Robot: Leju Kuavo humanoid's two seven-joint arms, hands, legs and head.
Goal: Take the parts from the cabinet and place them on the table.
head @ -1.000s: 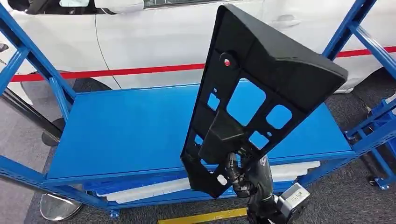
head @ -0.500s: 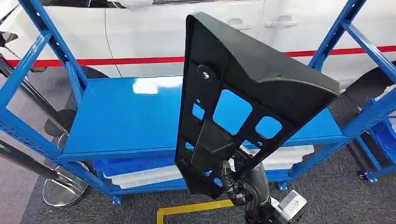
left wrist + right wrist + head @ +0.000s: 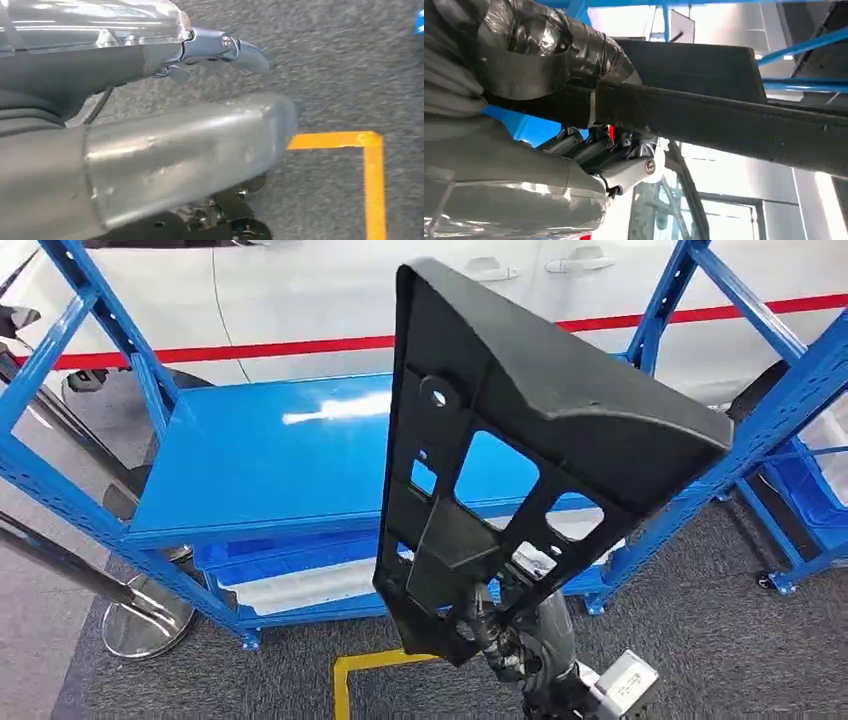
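Observation:
A large black plastic part with several cut-out windows stands upright in front of me, and my right hand grips it at its lower edge. In the right wrist view the fingers wrap around the part's dark rim. Behind the part is the blue cabinet, whose top shelf is bare. White parts lie on the lower shelf. My left hand hangs over the grey carpet with its fingers out straight and nothing in it.
A white car with a red stripe stands behind the cabinet. A second blue rack is at the right. A chrome post base sits at the left. Yellow floor tape marks the carpet.
The whole picture has shifted: the cabinet now lies further off and more to the left, and more carpet and yellow tape show. The part stays in my right hand.

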